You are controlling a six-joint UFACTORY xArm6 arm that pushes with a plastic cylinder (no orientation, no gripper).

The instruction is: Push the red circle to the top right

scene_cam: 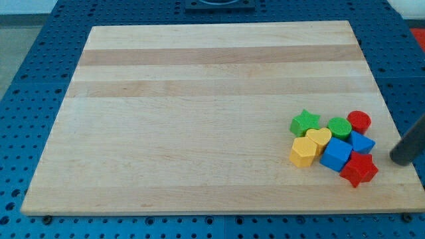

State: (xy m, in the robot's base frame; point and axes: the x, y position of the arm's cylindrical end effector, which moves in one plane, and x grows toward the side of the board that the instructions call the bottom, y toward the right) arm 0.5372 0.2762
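The red circle (359,121) sits at the view's right side of the wooden board (199,99), at the top right of a tight cluster of blocks. It touches a green circle (339,127) on its left and a small blue block (362,142) below it. My tip (400,159) is the lower end of a dark rod coming in from the view's right edge. It is below and to the right of the red circle, apart from it, and just right of a red star (359,168).
The cluster also holds a green star (305,122), a yellow heart (319,138), a yellow hexagon (304,152) and a blue cube (337,155). The board's right edge (392,126) runs close to the cluster. A blue perforated table (40,79) surrounds the board.
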